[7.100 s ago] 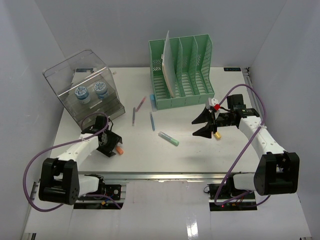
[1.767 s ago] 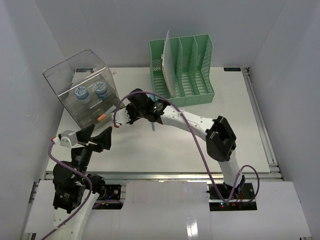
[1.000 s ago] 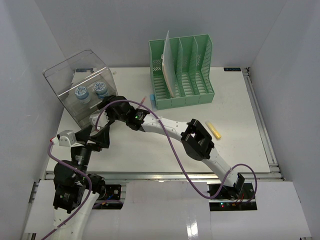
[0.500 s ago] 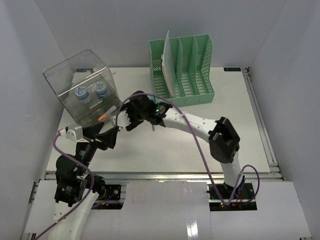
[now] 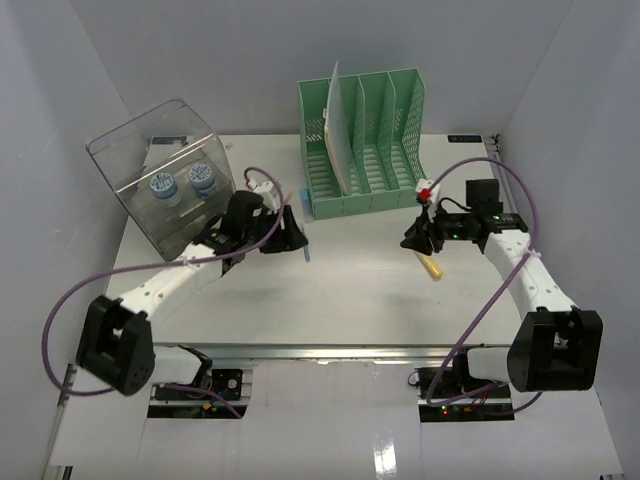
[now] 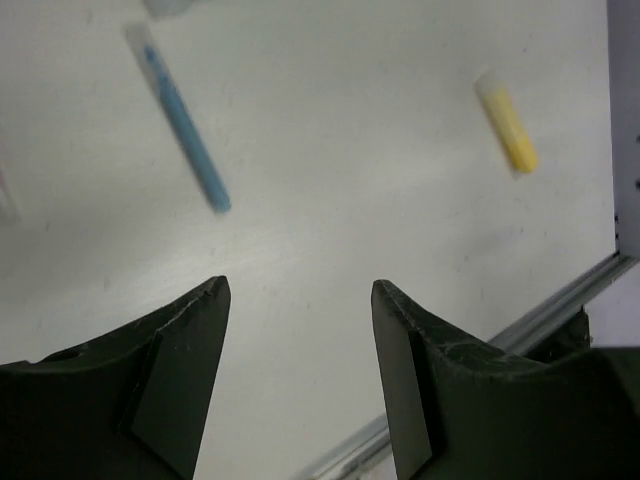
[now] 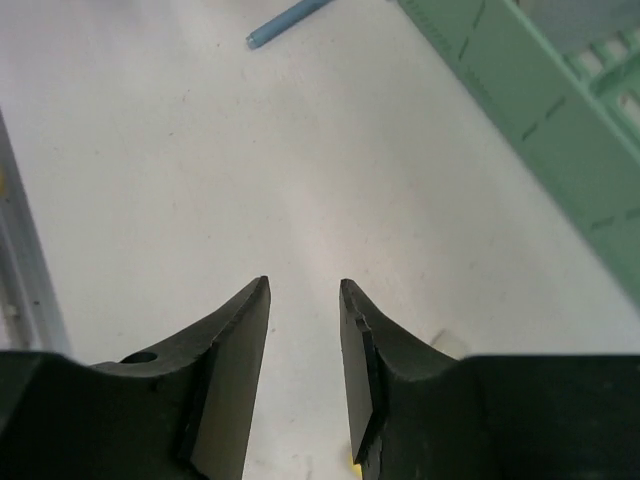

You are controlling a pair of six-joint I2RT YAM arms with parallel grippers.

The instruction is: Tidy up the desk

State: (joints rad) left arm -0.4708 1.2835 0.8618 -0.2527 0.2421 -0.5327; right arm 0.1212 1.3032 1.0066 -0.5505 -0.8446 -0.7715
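Note:
The white desk [image 5: 350,300] holds a blue pen [image 5: 305,251] near its middle and a yellow highlighter [image 5: 431,265] to the right. My left gripper [image 5: 291,236] is open and empty, just left of the blue pen. In the left wrist view [image 6: 300,290] the pen [image 6: 180,130] and the highlighter [image 6: 507,125] lie ahead of it. My right gripper [image 5: 416,240] hangs by the highlighter's far end, its jaws a narrow gap apart with nothing between them [image 7: 305,285]. The pen's tip [image 7: 288,20] shows far ahead in the right wrist view.
A green file rack [image 5: 365,140] with one white sheet stands at the back centre and also shows in the right wrist view [image 7: 540,110]. A clear plastic box [image 5: 165,180] with two round-capped items stands at the back left. The silver front rail [image 6: 560,300] runs along the desk's near edge.

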